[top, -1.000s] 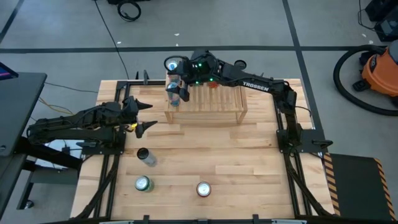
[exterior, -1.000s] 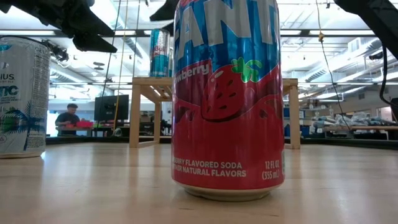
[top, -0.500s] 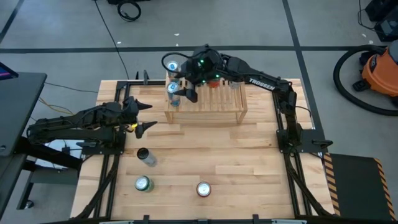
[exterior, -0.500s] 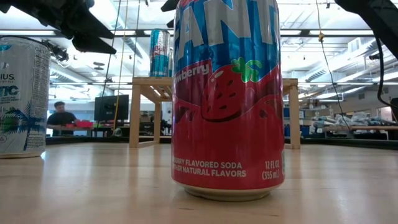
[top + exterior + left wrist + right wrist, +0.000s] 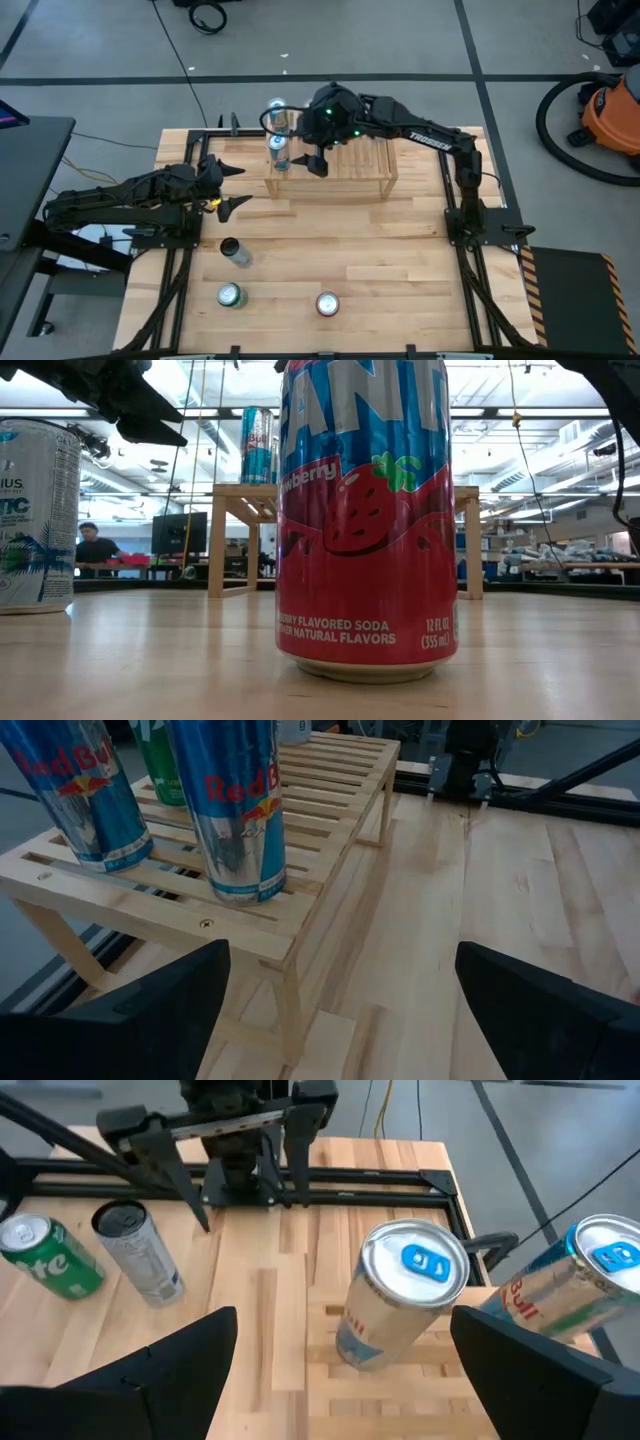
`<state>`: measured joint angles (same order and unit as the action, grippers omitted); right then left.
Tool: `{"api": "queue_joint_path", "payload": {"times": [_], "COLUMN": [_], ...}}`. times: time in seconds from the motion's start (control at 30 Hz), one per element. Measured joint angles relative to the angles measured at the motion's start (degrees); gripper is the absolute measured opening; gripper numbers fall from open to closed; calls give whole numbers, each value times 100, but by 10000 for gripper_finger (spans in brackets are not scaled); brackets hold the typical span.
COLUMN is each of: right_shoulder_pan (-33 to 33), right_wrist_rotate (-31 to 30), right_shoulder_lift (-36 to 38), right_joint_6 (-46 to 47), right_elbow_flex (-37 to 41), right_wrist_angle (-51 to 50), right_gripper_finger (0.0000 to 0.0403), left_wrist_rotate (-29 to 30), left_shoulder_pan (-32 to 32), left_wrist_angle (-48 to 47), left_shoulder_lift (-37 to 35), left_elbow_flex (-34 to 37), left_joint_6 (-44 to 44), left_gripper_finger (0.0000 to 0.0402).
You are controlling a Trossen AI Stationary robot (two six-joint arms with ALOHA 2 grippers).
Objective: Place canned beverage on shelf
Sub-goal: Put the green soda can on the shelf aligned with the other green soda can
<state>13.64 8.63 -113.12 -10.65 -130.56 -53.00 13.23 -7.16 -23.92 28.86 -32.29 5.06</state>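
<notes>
**Two Red Bull cans stand on the shelf, right gripper open above them**

The wooden shelf (image 5: 335,165) stands at the far middle of the table (image 5: 400,270). At its left end two Red Bull cans stand upright on the slats: one (image 5: 279,152) toward the front edge and another (image 5: 277,112) toward the back. The left wrist view shows both on the slatted top, the nearer one (image 5: 235,810) and the farther one (image 5: 75,790), with a green can (image 5: 160,765) behind them that is too cropped to name.

The right gripper (image 5: 305,155) hangs over the left end of the shelf, just beside the front Red Bull can, its fingers spread wide and holding nothing. Its own camera looks down on the can's lid (image 5: 400,1295) between the two dark fingers, with clear space only on its left.

The left gripper (image 5: 230,187) waits above the table's left side, near the shelf's left leg, jaws wide apart and empty.

On the near part of the table stand three more cans: a grey one (image 5: 236,252), a green-topped one (image 5: 231,295), and a strawberry Fanta can (image 5: 327,303), which fills the low view (image 5: 365,520). Far behind, a person (image 5: 93,550) appears at a desk, though little can be made out.
</notes>
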Motion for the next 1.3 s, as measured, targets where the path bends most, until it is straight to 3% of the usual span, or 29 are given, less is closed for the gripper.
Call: {"api": "queue_joint_path", "payload": {"times": [0.23,1.3], "right_shoulder_pan": [-122,-126], "right_wrist_rotate": [-274,-306], "right_shoulder_lift": [123,144], "right_joint_6": [-32,-715], "right_elbow_flex": [0,4], "right_wrist_angle": [-230,-460], "right_gripper_finger": [378,378], "left_wrist_rotate": [-2,7], "left_shoulder_pan": [0,0], "left_wrist_angle": [2,387], "left_shoulder_lift": [0,-4], "left_elbow_flex": [0,0], "left_joint_6": [20,79], "left_gripper_finger": [389,398]}}
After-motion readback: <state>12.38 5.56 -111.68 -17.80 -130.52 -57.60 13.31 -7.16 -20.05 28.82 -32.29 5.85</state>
